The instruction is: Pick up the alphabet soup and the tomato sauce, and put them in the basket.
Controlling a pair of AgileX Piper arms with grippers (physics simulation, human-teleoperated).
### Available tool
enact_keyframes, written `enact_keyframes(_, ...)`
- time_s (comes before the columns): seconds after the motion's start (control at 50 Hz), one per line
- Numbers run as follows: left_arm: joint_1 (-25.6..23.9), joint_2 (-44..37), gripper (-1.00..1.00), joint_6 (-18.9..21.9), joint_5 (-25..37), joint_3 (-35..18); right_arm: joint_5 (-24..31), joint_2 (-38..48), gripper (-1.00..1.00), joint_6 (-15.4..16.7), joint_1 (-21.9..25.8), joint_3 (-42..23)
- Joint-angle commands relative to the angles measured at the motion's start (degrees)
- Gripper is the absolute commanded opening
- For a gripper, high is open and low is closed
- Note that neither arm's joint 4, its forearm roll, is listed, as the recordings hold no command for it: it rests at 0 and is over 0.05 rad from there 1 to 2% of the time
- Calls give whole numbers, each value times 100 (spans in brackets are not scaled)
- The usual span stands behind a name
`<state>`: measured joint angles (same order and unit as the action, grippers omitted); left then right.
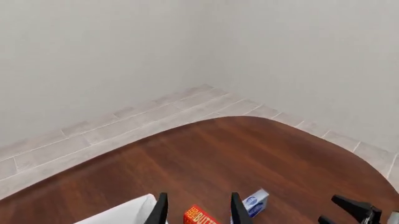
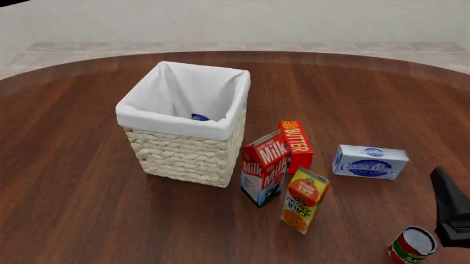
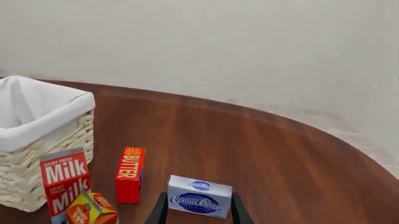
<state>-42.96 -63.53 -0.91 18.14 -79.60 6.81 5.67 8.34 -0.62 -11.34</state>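
Spanning surface: dark wood table (image 2: 81, 181), rounded far edge, pale tiled floor (image 1: 93, 135) beyond.
Near right corner: tomato sauce (image 2: 411, 246) beside right gripper (image 2: 452, 212).
Grippers: both spread, holding nothing; left gripper (image 1: 196, 211).

Cream woven basket (image 2: 187, 157), white liner (image 2: 176, 88)

Basket (image 2: 187, 146): tall, square, cream woven wicker, white cloth liner folded over rim; upright on brown wooden table; largest thing in view. Also seen in right wrist view (image 3: 37, 154).

Alphabet soup (image 2: 198, 117): inside basket, low against liner; only sliver of blue lid shows above near rim; pose cannot tell.

Tomato sauce (image 2: 411, 247): small cylindrical can, red label, green band, white top; standing upright; outside basket, well apart from it, nearer camera and far to basket's right.
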Motion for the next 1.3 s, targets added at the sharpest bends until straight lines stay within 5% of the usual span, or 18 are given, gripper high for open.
enact_keyframes(0.02, -182, 412, 100, -199, -317, 243, 510, 226, 100, 121, 35, -706)
enact_keyframes(0.34, -383, 1081, 100, -502, -723, 420, 1218, 887, 100, -349, 275, -1660)
enact_keyframes(0.6, -68, 1257, 100, -851, -1223, 628, 1759, 1543, 100, -147, 42, -2185)
enact_keyframes(0.72, -68, 1257, 100, -851, -1223, 628, 2019, 1676, 100, -298, 94, -2384)
enact_keyframes(0.78, -68, 1257, 100, -851, -1223, 628, 2153, 1688, 100, -54, -28, -2487)
enact_keyframes(0.94, -68, 1257, 100, -851, -1223, 628, 2576, 2083, 100, -274, -55, -2774)
enact_keyframes(1.0, -68, 1257, 100, -851, -1223, 628, 2650, 2120, 100, 32, -193, -2847)
enact_keyframes(1.2, -68, 1257, 100, -851, -1223, 628, 3201, 2259, 100, 4, -128, -3158)
enact_keyframes(1.22, -68, 1257, 100, -851, -1223, 628, 3250, 2229, 100, 271, -263, -3141)
enact_keyframes(1.3, -68, 1257, 100, -851, -1223, 628, 3411, 2209, 100, 337, -316, -3193)
